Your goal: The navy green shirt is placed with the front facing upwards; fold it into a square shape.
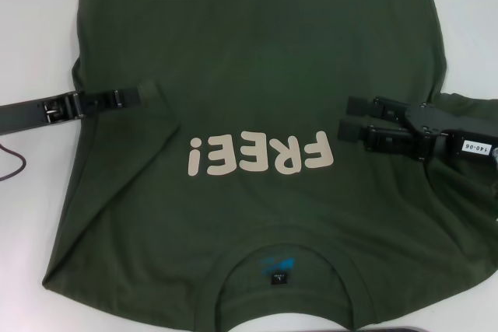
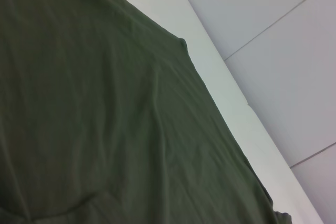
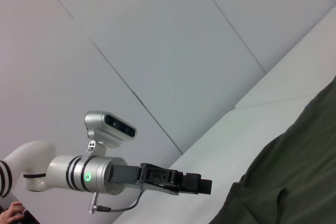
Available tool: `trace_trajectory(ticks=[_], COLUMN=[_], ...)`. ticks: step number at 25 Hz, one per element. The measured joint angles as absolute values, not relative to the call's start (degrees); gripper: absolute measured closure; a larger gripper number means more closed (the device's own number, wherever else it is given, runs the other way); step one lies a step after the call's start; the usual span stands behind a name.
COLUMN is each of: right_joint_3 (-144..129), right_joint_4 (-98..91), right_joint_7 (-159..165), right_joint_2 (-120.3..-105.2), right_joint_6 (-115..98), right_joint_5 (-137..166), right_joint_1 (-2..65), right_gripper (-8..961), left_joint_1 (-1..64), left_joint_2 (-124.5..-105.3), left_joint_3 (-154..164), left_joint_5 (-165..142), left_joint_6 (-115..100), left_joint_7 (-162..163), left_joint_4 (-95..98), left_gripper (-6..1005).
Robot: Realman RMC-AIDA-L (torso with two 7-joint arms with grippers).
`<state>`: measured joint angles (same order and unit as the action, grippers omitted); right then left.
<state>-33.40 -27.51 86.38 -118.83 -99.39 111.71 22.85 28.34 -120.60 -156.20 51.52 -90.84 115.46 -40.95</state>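
Observation:
The navy green shirt lies spread front-up on the white table, and its cream "FREE!" lettering reads upside down from the head view. The collar with its small label is at the near edge. My left gripper reaches in from the left over the shirt's side, level with the chest. Its tip sits in a raised fold of cloth and its fingers are opening. It also shows in the right wrist view as the left gripper. My right gripper hovers just right of the lettering, open, its two fingers apart and empty.
White table shows beside the shirt on the left and far right. A thin dark cable lies at the left edge. A dark object pokes in at the near edge. Beyond the table's far side is a white panelled wall.

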Motion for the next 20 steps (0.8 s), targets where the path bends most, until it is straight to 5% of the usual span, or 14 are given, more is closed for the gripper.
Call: trace_trajectory(ticks=[3,20], right_joint_3=[-33.4,-32.8], right_joint_4=[-27.5,-27.5], right_joint_7=[86.4,86.5], right_joint_2=[-118.89,-119.01], right_joint_6=[-99.4,-99.5], right_joint_5=[111.7,111.6], right_joint_1=[22.8,22.8], right_gripper=[30,29], left_joint_1=[28.3,26.6], left_joint_2=[-120.46,-119.79], left_joint_3=[-156.2,-154.0], left_joint_5=[51.7,50.8], left_joint_6=[-90.4,-83.4], left_joint_7=[114.4,107.2], left_joint_4=[-41.0,-41.2], left_gripper=[566,138])
